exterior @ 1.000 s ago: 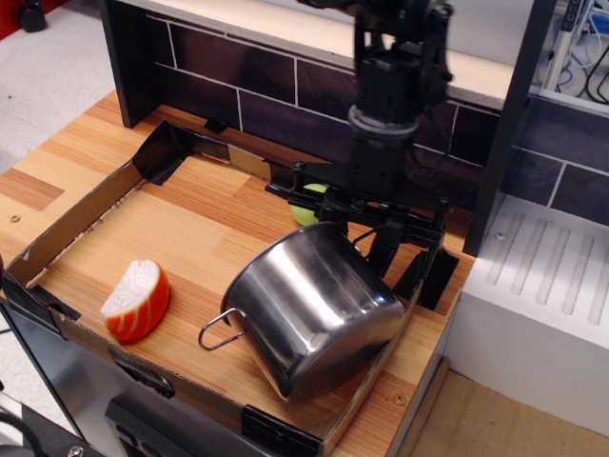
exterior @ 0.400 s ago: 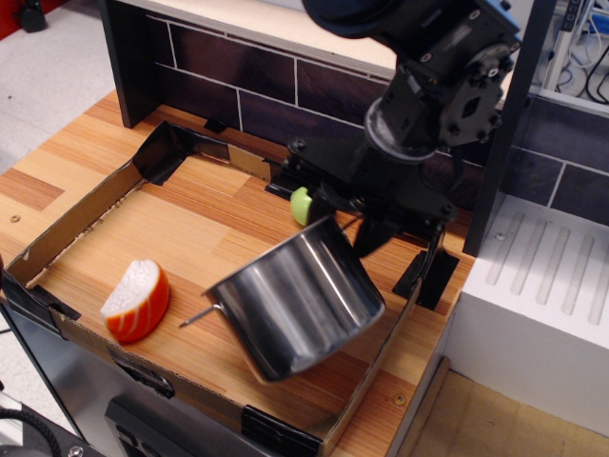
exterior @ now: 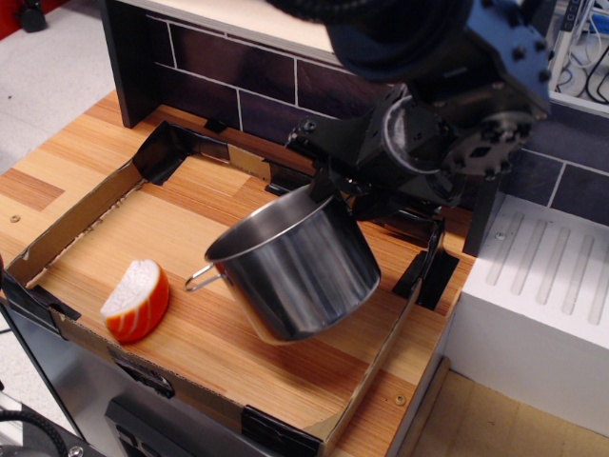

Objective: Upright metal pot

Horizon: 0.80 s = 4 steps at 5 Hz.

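1. Surroundings: one low brown cardboard tray with black-taped corners point(exterior: 71, 231) lies on the table. At its left front sits one orange-and-white wedge-shaped food piece point(exterior: 137, 301), well apart from the pot. The tray's right wall and a black corner bracket point(exterior: 427, 273) stand just beside the pot's far right side.
2. Task item: one large shiny stainless-steel cylindrical pot point(exterior: 298, 267) is over the right half of the tray, tilted, rim uppermost and leaning toward the left rear. One thin wire loop handle point(exterior: 201, 278) projects from its left rim; a second handle is not visible.
3. Hand: the black robot hand point(exterior: 335, 188) is at the pot's rear rim, partly open, one finger inside that rim. The bulky black arm point(exterior: 447, 105) above hides the area behind the pot.
4. Surface and room: light striped wooden table point(exterior: 43, 157); dark tiled back wall with pale grout point(exterior: 243, 67); white ribbed block point(exterior: 547, 286) at right.
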Available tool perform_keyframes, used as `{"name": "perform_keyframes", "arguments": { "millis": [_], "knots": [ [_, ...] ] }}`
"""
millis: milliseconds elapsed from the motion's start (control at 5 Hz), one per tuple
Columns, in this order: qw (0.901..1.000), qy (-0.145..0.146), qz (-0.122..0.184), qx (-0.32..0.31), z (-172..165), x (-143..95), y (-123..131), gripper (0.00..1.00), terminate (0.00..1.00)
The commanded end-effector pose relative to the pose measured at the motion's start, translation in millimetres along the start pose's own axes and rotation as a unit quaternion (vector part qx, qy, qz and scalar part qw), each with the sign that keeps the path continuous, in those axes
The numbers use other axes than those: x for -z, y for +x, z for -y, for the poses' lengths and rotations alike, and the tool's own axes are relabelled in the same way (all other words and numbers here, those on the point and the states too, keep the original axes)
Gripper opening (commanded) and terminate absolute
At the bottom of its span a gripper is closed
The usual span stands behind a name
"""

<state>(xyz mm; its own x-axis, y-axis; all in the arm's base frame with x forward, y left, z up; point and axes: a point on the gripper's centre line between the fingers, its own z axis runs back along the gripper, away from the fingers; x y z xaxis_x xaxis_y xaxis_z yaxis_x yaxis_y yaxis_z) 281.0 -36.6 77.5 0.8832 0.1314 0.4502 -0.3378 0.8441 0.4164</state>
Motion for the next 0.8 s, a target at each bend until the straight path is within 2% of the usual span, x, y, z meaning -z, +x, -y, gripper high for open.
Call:
{"name": "perform_keyframes", "arguments": {
  "millis": [0, 200, 400, 600],
  "knots": [
    [0.9949, 0.049, 0.088, 0.006, 3, 3, 6, 0.0, 0.0],
    [0.9908, 0.068, 0.115, 0.02, 13, 13, 3, 0.0, 0.0],
    [0.9931, 0.066, 0.093, 0.025, 20, 15, -1, 0.0, 0.0],
    [0.9979, 0.047, 0.045, 0.004, 22, 2, -4, 1.0, 0.0]
  ]
}}
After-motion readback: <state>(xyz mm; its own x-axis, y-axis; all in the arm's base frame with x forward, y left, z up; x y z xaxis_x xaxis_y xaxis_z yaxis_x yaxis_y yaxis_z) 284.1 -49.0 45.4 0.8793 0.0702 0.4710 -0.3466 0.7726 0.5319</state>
